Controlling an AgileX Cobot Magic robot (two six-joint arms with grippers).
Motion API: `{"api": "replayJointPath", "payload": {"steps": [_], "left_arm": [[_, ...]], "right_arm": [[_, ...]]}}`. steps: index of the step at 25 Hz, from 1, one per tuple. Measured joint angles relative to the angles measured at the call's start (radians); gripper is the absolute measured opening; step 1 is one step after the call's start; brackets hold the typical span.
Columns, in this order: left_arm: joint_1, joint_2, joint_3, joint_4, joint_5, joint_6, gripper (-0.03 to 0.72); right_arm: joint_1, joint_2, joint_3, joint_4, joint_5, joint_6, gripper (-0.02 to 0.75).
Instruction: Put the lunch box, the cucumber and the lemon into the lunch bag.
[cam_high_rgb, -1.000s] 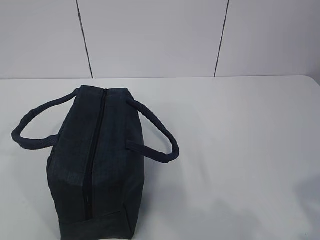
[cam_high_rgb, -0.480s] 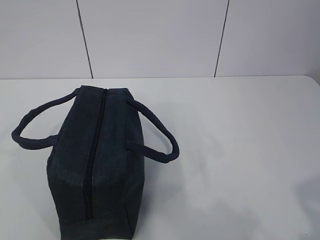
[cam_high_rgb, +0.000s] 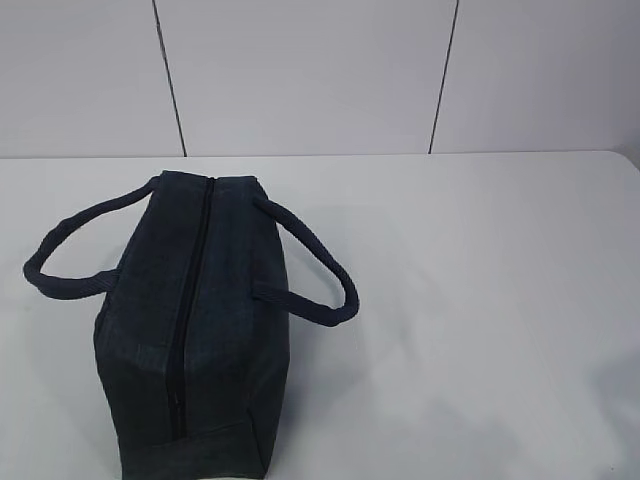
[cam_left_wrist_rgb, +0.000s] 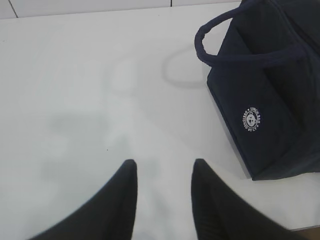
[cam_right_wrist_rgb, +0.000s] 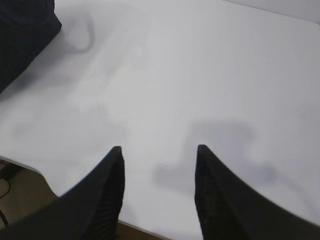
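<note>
Lunch bag: 1, dark navy fabric, on the white table, left of centre, top zipper closed along its length. 2 loop handles splayed out to either side. White round logo on side panel. Left gripper: fingers parted, empty, above bare table beside the bag. Right gripper: fingers parted, empty, near the table edge, well apart from the bag.

Changes across the 3 exterior pictures: none discernible. Lunch bag: position, zipper and both handles unaltered; no arm enters that view.
</note>
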Motion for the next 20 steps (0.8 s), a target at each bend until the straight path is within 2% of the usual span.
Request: {"api": "replayJointPath", "payload": {"steps": [20], "left_arm": [[0.000,0.000,0.000,0.000,0.000,0.000,0.264]], "right_arm": [[0.000,0.000,0.000,0.000,0.000,0.000,0.334]]}}
